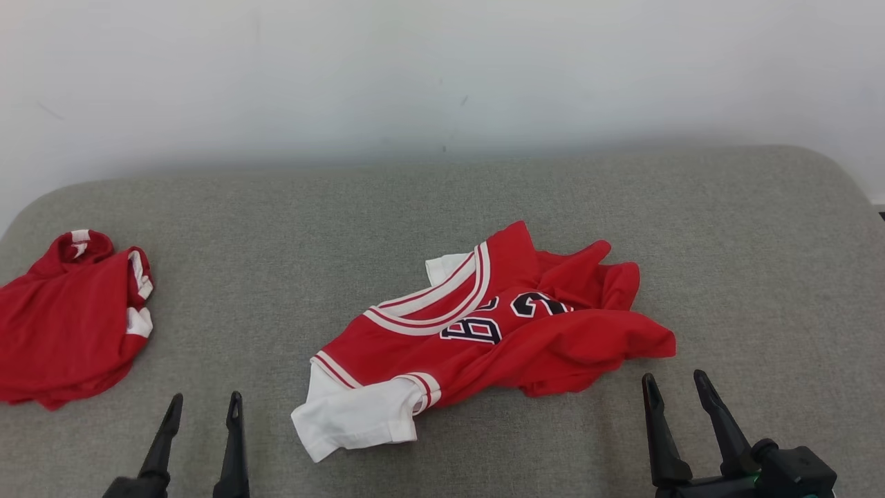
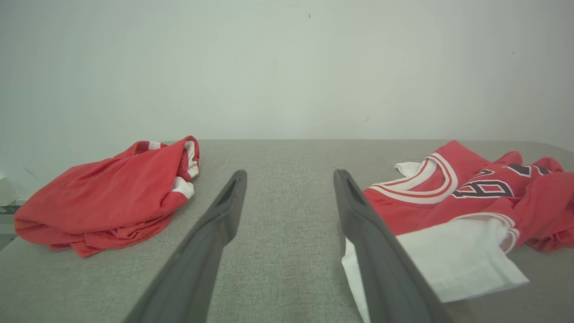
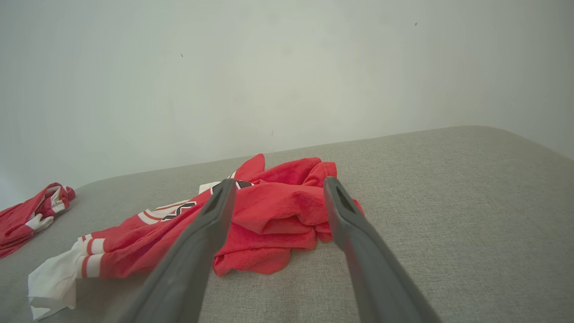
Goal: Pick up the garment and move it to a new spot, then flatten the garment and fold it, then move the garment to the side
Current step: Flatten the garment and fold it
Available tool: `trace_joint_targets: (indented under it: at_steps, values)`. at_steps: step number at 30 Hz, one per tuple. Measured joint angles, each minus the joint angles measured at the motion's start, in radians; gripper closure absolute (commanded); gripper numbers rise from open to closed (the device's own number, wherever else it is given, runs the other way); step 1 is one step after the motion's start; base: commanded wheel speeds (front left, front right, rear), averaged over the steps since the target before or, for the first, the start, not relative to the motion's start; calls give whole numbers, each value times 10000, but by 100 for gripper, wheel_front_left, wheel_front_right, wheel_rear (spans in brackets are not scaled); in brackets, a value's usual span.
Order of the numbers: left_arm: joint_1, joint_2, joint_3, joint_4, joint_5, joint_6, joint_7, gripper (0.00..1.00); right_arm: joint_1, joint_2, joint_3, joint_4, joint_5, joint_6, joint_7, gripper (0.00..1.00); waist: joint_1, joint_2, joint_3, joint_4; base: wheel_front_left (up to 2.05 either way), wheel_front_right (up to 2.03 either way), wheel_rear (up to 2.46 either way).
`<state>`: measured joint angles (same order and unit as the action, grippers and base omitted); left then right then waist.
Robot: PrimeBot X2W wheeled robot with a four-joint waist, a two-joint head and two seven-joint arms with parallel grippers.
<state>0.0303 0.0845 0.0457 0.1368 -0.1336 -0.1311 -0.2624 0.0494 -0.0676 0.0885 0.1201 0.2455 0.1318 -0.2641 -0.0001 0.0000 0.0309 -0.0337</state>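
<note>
Red jersey (image 1: pixel 484 332) is seen crumpled mid-cushion (image 1: pixel 276 228), nearer the front edge, with its white sleeve laid toward that edge. A second red garment (image 1: pixel 69 325) is bunched at the left edge, well apart. Left gripper (image 1: pixel 206 398) is held wide open at the front edge, nothing gripped. Right gripper (image 1: pixel 674 377) is likewise spread wide and empty, near the jersey's right end, not touching.

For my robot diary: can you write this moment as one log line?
stage: before pickup | jersey: crumpled, centre | left gripper: open, empty | right gripper: open, empty | other garment: far left
</note>
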Motion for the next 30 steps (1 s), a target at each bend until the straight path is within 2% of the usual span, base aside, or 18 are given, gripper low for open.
trace_joint_targets:
  at_steps: [3, 6, 12, 20, 26, 30]
  values:
    - [-562, 343, -280, 165, -81, 0, 0, 0, -153, 8, 33, 144, 0, 0, 2, 0, 0, 0, 96, -121, 0, 0, 0]
    - [-1375, 731, -836, 431, -681, 0, 426, 0, -308, 21, 46, 309, 0, 0, 2, 0, 0, 0, 223, -274, 0, 0, 0]
    - [-3479, 2512, -2370, 815, -1871, -6, 1697, 0, -678, 94, 263, 658, 92, 0, 0, 0, 1, 1, 628, -677, 0, 0, 0]
    - [-5361, 4236, -4119, 1104, -3595, -4, 3304, 0, -1075, 151, 518, 1045, 282, 0, 0, 0, 2, 1, 1310, -1391, 0, 0, 0]
    - [-5952, 4980, -5150, 1528, -4700, -4, 4211, 0, -1267, 161, 646, 1179, 546, 0, 0, 0, 2, 1, 1710, -1976, 0, 0, 0]
    - [-6171, 5386, -5977, 1751, -4821, -6, 4623, 0, -1371, 163, 767, 1266, 639, 0, 2, 0, 2, 1, 1908, -2299, 0, 0, 0]
